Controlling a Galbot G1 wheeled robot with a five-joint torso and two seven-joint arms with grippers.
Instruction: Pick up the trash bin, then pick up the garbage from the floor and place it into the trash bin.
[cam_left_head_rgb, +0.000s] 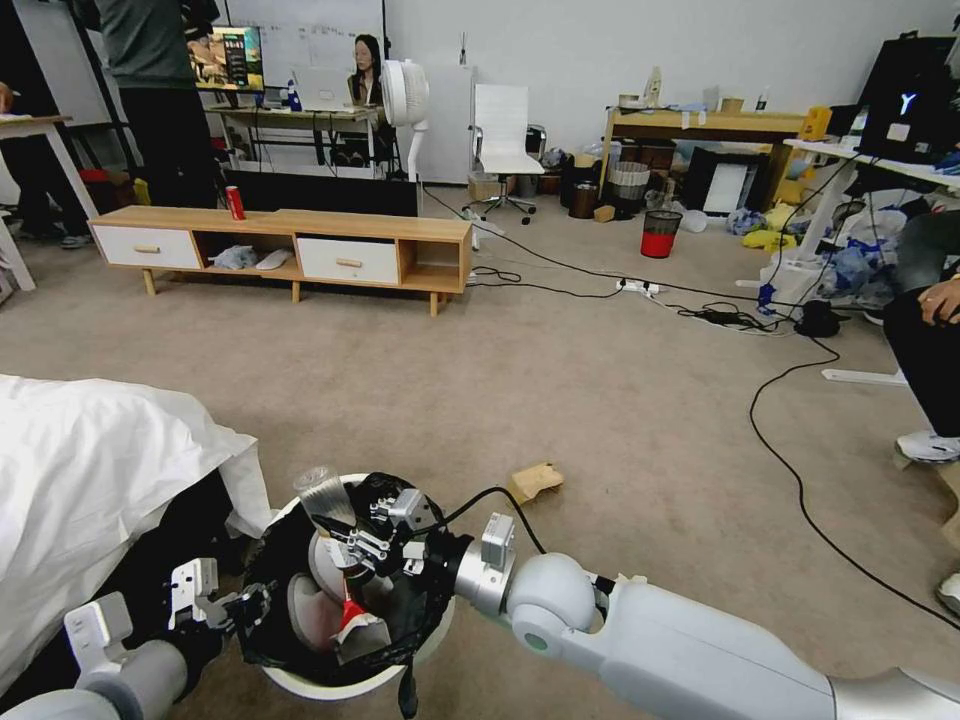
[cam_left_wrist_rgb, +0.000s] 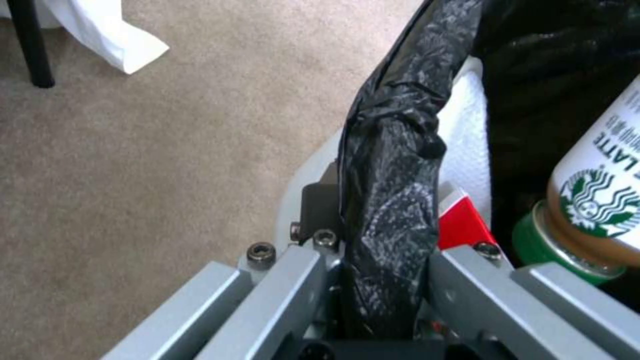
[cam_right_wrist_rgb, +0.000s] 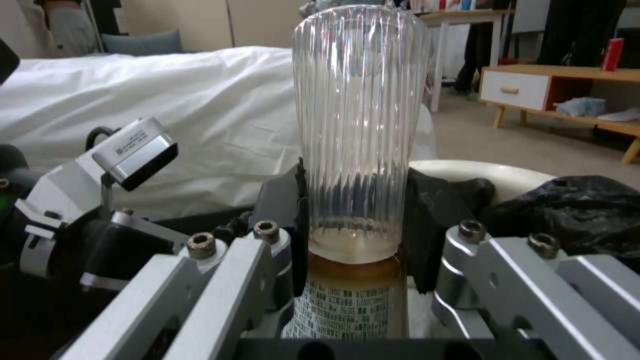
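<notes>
Right gripper (cam_left_head_rgb: 352, 545), which I'm steering over the mouth of the round white plastic trash bin (cam_left_head_rgb: 330, 688) lined with a black plastic bag (cam_left_wrist_rgb: 393, 200), is clamped on an upside-down latte bottle. In the right wrist view the bottle's clear ribbed end points up, with the brown drink and a printed label (cam_right_wrist_rgb: 350, 305) below it. My left gripper (cam_left_head_rgb: 238, 605) is pinched on the bin's bag-wrapped rim (cam_left_wrist_rgb: 390, 220), holding the bin just off the beige carpet (cam_left_head_rgb: 600, 400) beside the white-sheeted bed (cam_left_head_rgb: 90, 460). In the left wrist view the held latte bottle (cam_left_wrist_rgb: 593, 200) shows its green cap. To drop well, I'd judge the load should sit over the bin's centre, clear of the rim, before I part the fingers. A crumpled brown paper bag (cam_left_head_rgb: 534, 481) waits on the carpet nearby.
</notes>
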